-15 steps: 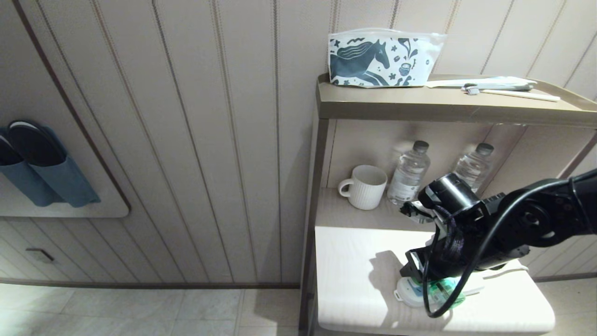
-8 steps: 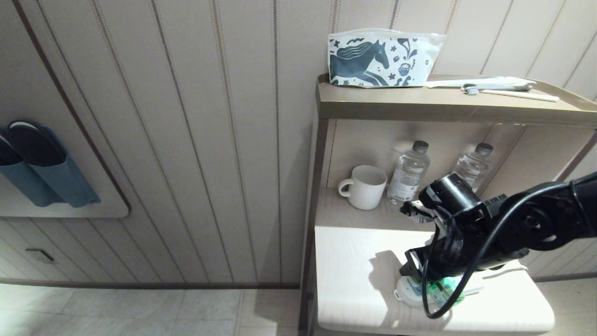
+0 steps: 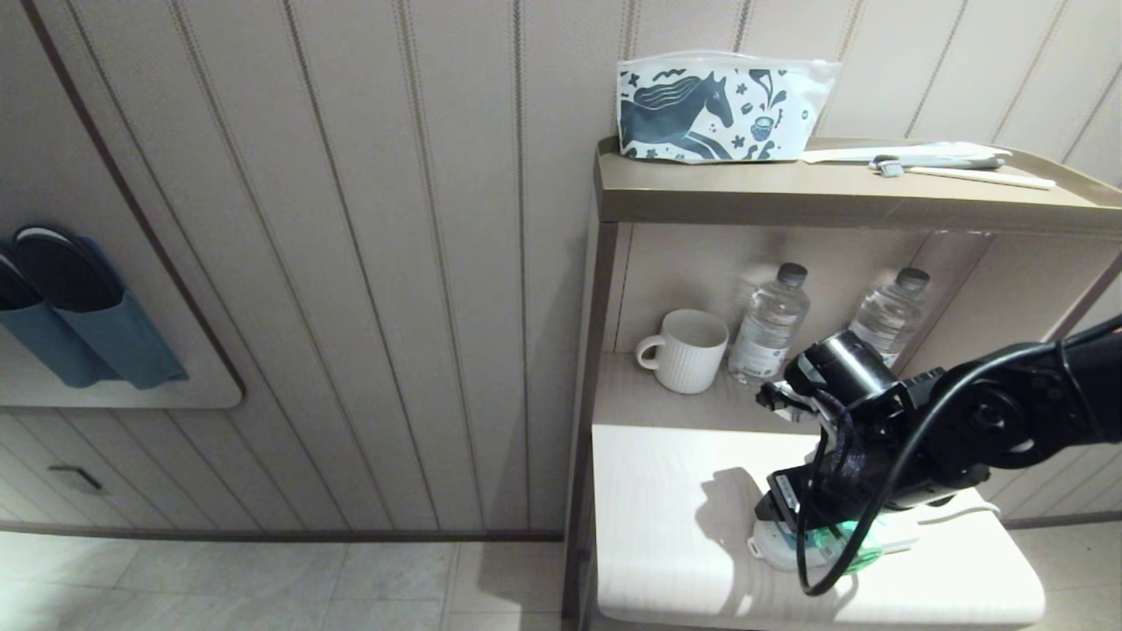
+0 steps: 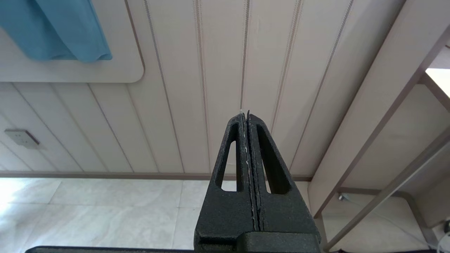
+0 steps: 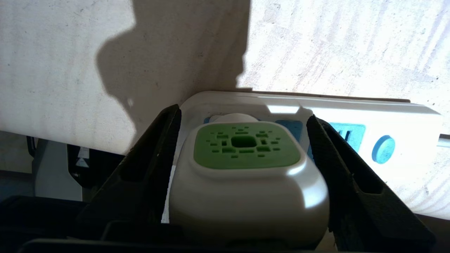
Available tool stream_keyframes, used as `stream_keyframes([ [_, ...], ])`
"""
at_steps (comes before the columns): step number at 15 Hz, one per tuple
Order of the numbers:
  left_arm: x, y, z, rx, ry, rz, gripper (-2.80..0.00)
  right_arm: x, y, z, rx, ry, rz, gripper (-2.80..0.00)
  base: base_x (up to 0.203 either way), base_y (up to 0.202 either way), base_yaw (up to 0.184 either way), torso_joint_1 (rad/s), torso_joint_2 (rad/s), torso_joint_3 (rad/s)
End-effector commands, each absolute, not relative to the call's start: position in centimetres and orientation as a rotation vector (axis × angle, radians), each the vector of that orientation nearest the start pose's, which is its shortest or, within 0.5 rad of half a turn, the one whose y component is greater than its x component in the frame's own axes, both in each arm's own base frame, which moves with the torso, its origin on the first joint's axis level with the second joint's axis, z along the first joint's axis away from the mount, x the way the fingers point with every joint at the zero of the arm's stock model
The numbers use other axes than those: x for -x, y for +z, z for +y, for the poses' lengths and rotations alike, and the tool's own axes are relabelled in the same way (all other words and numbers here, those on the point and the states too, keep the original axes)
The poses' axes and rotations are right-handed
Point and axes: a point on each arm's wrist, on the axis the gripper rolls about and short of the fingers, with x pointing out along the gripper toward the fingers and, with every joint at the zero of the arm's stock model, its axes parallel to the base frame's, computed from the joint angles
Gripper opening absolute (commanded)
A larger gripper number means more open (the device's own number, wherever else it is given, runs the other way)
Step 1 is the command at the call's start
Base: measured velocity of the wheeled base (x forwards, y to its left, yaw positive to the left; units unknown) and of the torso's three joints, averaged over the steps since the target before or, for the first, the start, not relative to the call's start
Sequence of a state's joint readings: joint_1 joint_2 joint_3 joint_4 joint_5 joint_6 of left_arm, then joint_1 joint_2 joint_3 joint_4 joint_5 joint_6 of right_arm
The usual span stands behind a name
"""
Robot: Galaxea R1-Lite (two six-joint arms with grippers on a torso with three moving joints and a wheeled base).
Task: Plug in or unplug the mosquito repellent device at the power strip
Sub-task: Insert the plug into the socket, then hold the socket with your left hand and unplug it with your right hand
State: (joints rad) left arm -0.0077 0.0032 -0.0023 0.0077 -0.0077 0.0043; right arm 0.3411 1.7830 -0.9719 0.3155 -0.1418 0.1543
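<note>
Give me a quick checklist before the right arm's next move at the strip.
1. Device between right gripper fingers: ok.
2. Fingers pressing device's sides: not ok; gaps show both sides.
3. Device at the strip, over its end socket: ok.
4. Prongs fully seated: cannot tell, hidden beneath the device.
5. Left gripper out of the way, shut, facing the wall: ok.
6. Mug and bottles apart from the arm: ok.

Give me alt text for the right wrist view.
The right hand straddles the mosquito repellent device, its fingers spread on either side. Behind it the power strip lies on a pale surface.
</note>
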Motion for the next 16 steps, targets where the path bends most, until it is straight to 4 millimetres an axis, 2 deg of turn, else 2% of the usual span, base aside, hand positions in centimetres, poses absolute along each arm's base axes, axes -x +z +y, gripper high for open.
stream_keyframes([
  [1, 2.3, 7.6, 0.0, -0.005, -0.015, 0.008, -2.80, -26.5, 12.9, 9.0, 0.124, 0.090, 1.094, 0.00, 0.000, 0.000, 0.000, 0.000, 0.00, 0.000],
  [5, 2.3, 7.6, 0.0, -0.005, -0.015, 0.008, -2.80, -26.7, 13.7, 9.1, 0.118, 0.095, 1.060, 0.00, 0.000, 0.000, 0.000, 0.000, 0.00, 0.000],
  [10, 2.3, 7.5, 0.0, -0.005, -0.015, 0.009, -2.80, -26.6, 15.6, 8.8, 0.100, 0.099, 0.990, 0.00, 0.000, 0.000, 0.000, 0.000, 0.00, 0.000],
  [16, 2.3, 7.6, 0.0, -0.005, -0.015, 0.008, -2.80, -24.8, 19.3, 7.9, 0.119, 0.127, 0.858, 0.00, 0.000, 0.000, 0.000, 0.000, 0.00, 0.000],
])
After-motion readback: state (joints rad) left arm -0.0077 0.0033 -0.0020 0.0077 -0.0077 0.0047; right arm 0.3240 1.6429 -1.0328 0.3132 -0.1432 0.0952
